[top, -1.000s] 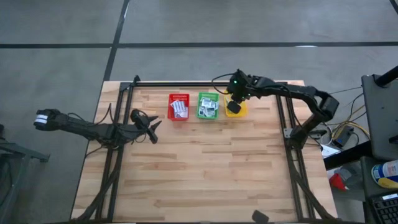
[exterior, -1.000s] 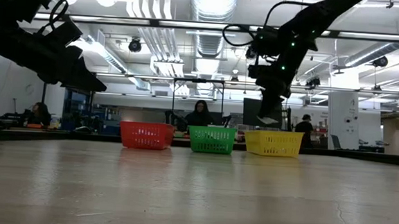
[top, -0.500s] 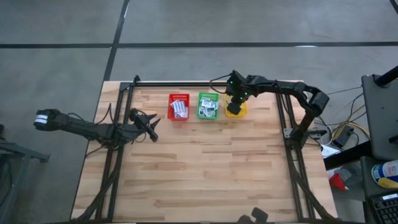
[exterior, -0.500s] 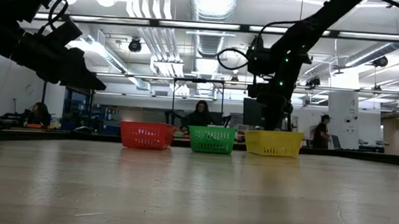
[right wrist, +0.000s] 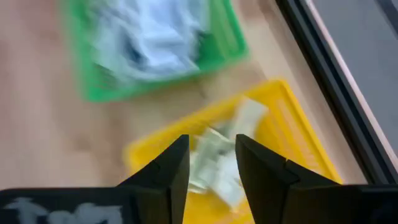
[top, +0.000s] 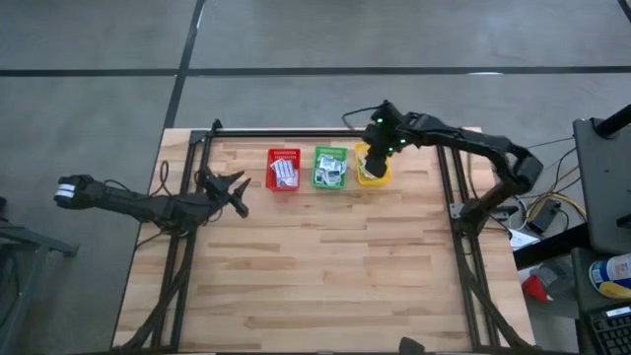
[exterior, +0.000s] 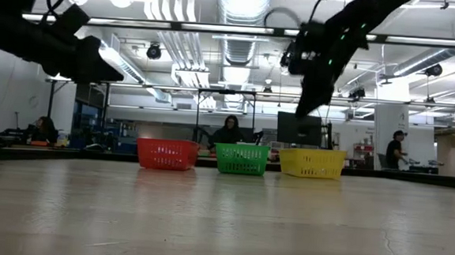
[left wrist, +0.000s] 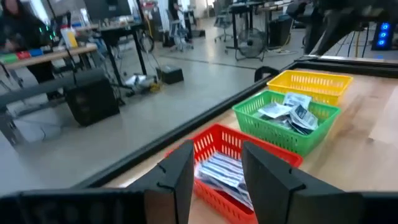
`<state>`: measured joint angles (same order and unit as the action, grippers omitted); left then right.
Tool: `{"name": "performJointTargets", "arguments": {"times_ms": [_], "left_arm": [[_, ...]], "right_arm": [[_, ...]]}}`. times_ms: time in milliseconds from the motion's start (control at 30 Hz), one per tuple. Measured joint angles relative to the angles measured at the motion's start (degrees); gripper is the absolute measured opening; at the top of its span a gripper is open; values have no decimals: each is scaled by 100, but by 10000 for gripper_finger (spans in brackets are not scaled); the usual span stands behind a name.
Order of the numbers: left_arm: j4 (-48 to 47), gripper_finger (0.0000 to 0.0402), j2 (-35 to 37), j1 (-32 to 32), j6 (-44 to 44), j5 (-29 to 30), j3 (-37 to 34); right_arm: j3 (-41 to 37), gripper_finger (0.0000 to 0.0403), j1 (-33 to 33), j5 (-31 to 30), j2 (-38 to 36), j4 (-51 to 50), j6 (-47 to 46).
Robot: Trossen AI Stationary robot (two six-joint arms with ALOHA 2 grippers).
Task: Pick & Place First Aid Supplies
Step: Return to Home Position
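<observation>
—So, where do the first aid supplies sit?

—Sorted by kind, it seems. The oblong white packets with blue stripes [left wrist: 217,171] lie in the red plastic basket [top: 283,151]. The small square white-blue packets [left wrist: 287,112] are in the green plastic basket [top: 330,149], and the pale green-beige strips [right wrist: 249,115] in the yellow plastic basket [right wrist: 292,124]. The three baskets stand side by side in a row near one edge of the wooden bench [top: 325,266]. I see no packet loose on the boards.

—And the right gripper [right wrist: 210,146]?

—It hangs above the yellow basket, fingers spread with nothing between them. That suits an arm with no load, and it is high enough that pulling away should not catch the rim.

—The left gripper [top: 240,192]?

—Over the bench's left part, near the red basket but apart from it. Its fingers are spread and empty too, out of the other arm's way, I judge.

—What remains?

—Probably only parking both arms.
</observation>
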<state>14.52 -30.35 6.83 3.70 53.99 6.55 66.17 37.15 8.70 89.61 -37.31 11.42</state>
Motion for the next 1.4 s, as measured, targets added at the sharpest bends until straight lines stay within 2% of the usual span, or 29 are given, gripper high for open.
{"name": "performJointTargets", "arguments": {"times_ms": [167, 333, 533, 633, 700, 833, 933, 1100, 1233, 1333, 1400], "left_arm": [[-6, 132, 472, 0, -409, 6, 32], [-370, 127, 994, 0, -487, -2, 149], [-1713, 121, 1338, 2, -817, -355, 1031], [-2577, 117, 1351, 0, -514, -476, 1553], [-2941, 115, 1340, 0, -208, -826, 1756], [-2896, 107, 1350, 2, 262, -1350, 1667], [-2618, 100, 1347, 2, 521, -1406, 1278], [-535, 89, 1490, 2, 338, -1456, 289], [389, 84, 1682, 2, 266, -1596, -381], [325, 83, 1868, 2, 475, -1728, -599], [-257, 83, 1973, 2, 505, -1737, -550]], "right_arm": [[-367, 134, -2, 793, -1182, 150, -49], [-1254, 130, -15, 834, -2607, 530, -544], [-2229, 120, -35, 853, -4265, 976, -1302], [-2628, 115, -130, 1061, -4990, 1333, -1684], [-2892, 112, -232, 1211, -5432, 1542, -1773], [-3373, 106, -429, 1284, -6064, 2129, -2055], [-3640, 102, -549, 1286, -6380, 2185, -2279], [-4133, 95, -692, 1282, -6843, 2306, -2675], [-4429, 93, -723, 1281, -7281, 2308, -2790], [-4606, 97, -719, 1280, -7682, 2320, -3002], [-4729, 100, -720, 1281, -7972, 2292, -3124]]}}
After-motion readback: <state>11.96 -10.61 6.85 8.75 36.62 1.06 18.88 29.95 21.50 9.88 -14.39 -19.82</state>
